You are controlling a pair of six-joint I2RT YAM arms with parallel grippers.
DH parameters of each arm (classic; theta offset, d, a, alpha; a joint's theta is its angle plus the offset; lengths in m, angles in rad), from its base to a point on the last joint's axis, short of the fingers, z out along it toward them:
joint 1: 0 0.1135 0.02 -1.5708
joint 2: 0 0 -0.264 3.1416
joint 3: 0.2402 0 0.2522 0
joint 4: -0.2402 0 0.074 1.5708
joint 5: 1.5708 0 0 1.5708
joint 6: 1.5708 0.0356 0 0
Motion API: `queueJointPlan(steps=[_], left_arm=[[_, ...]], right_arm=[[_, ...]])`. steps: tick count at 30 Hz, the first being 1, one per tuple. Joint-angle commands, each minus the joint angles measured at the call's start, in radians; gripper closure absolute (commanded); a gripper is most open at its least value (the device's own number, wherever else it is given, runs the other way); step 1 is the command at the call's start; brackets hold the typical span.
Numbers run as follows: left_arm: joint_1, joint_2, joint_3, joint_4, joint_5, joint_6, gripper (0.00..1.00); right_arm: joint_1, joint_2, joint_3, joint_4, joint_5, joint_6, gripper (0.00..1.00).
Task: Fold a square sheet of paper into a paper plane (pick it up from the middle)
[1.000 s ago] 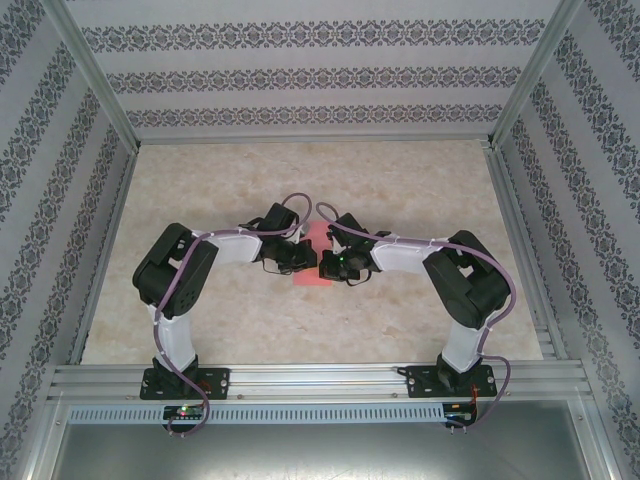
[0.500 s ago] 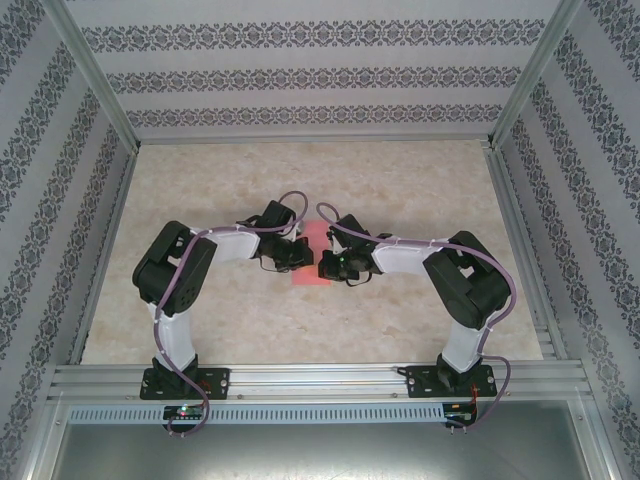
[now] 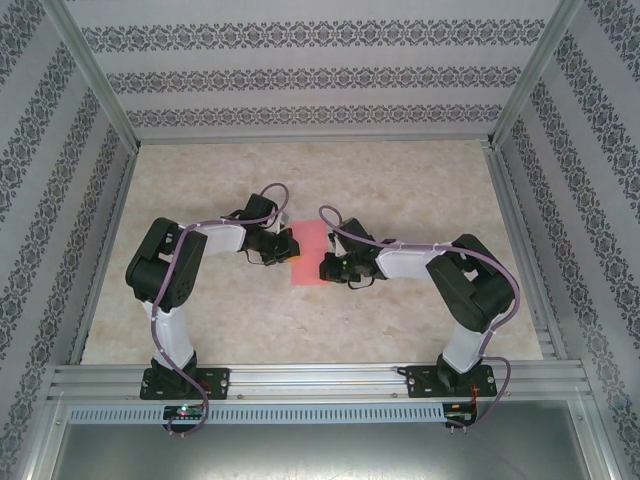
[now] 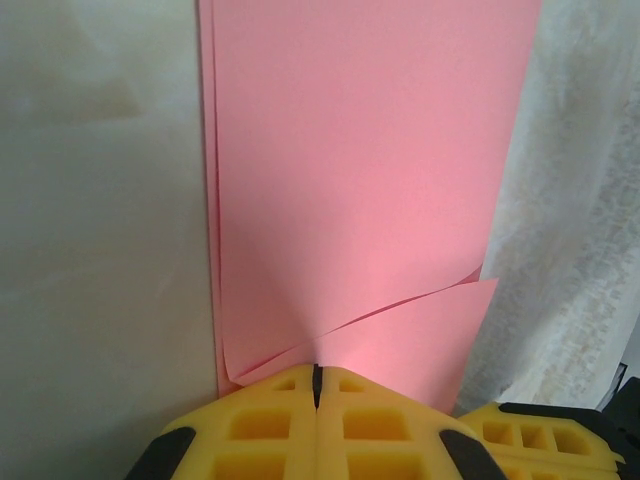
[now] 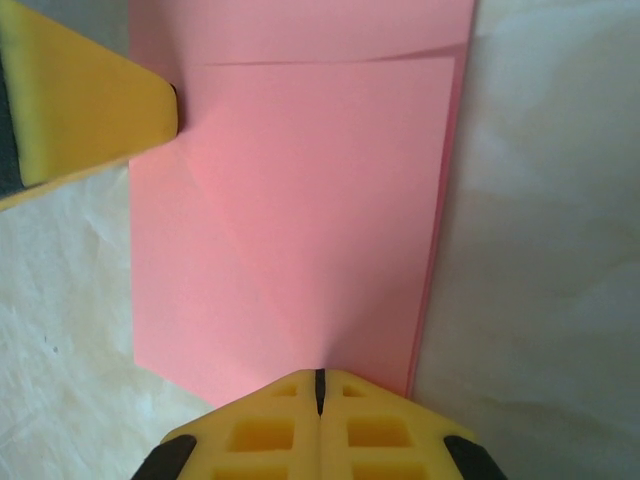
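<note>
The square sheet of paper (image 3: 313,252) lies on the table between the two arms as a salmon-pink upright rectangle with stacked layers. In the left wrist view the paper (image 4: 370,170) shows a loose layer edge running slantwise just ahead of my left gripper (image 4: 316,372), whose yellow tips are shut and touch the sheet's near edge. My left gripper (image 3: 287,245) sits at the sheet's left edge. My right gripper (image 5: 319,378) is shut too, its tips resting on the paper (image 5: 300,200) near its lower right. My right gripper (image 3: 328,268) reaches in from the right.
The beige marbled tabletop (image 3: 400,190) is fenced by metal rails (image 3: 310,378) and patterned walls. The left gripper's yellow finger (image 5: 80,110) shows at the upper left of the right wrist view; the right gripper's finger (image 4: 560,440) shows at the lower right of the left wrist view.
My left gripper has slid left from the middle of the sheet to its left edge, uncovering more pink paper. The right gripper has stayed almost where it was.
</note>
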Motion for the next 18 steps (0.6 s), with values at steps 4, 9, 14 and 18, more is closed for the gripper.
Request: queueJointPlan(steps=[4, 9, 14, 18], left_arm=[[0.035, 0.048, -0.023, -0.118, -0.149, 0.034, 0.98], [0.034, 0.044, 0.004, -0.116, -0.098, 0.049, 0.97], [0.033, -0.034, 0.069, -0.11, -0.038, 0.041, 0.79], [0.036, -0.113, 0.101, -0.161, -0.105, 0.022, 0.54]], right_arm=[[-0.007, -0.058, -0.098, -0.209, 0.004, -0.016, 1.0], [-0.014, -0.126, -0.101, -0.221, 0.025, -0.006, 1.0], [-0.03, -0.221, -0.062, -0.151, 0.052, 0.017, 1.0], [-0.072, -0.222, -0.029, -0.063, 0.044, 0.022, 0.79]])
